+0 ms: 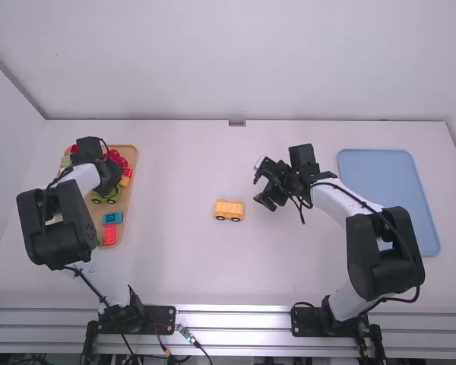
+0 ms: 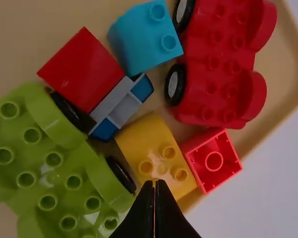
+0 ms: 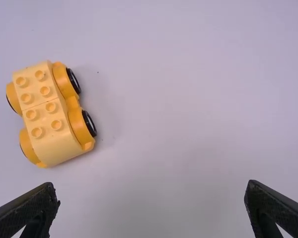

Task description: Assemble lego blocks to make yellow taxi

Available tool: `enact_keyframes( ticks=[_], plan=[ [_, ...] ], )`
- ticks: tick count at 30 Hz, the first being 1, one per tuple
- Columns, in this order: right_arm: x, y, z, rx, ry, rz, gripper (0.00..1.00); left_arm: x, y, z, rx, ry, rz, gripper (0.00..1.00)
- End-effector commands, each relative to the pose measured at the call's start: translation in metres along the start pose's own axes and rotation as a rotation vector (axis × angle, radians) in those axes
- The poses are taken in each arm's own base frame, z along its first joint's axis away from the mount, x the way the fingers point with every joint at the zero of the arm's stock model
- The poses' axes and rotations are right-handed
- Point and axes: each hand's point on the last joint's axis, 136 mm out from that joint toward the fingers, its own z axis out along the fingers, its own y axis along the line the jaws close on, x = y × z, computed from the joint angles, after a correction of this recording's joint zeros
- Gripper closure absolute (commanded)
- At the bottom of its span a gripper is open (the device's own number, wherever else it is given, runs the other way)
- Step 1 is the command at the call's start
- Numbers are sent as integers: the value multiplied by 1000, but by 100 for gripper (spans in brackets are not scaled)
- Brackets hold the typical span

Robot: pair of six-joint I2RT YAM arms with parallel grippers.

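Note:
Over the tray of blocks at the left hangs my left gripper (image 1: 106, 184). In the left wrist view the left gripper (image 2: 155, 184) is shut, its tips over the edge of a rounded yellow block (image 2: 153, 145). A yellow car (image 1: 229, 211) stands near the table's middle. My right gripper (image 1: 261, 182) is to the right of that car and a bit farther from the camera. In the right wrist view the right gripper (image 3: 151, 198) stands wide open with nothing between its fingers, and the yellow car (image 3: 52, 116) has yellow blocks on its base.
The wooden tray (image 1: 131, 217) also holds a green car base (image 2: 54, 168), a red car base (image 2: 218, 64), a light-blue block (image 2: 144, 37) and red blocks (image 2: 84, 69). A blue tray (image 1: 387, 182) lies at the right, beside the right arm.

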Motion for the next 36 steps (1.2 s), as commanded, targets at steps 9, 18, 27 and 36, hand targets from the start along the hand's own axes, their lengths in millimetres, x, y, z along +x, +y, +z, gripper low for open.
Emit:
enact_keyframes(
  ticks=[9,18,27,36],
  plan=[
    [-2,6,-1,-9,-5,-5,1,8,11,16,-27,26,23,98],
    [-2,6,-1,-9,-5,-5,1,18,38,13,-157,58,20,98],
    [-2,6,-1,-9,-5,-5,1,17,22,6,-118,92,-11,85],
    [-2,5,-2,-8,-5,-3,1,-1,-8,0,-3,72,-83,28]
  ],
)
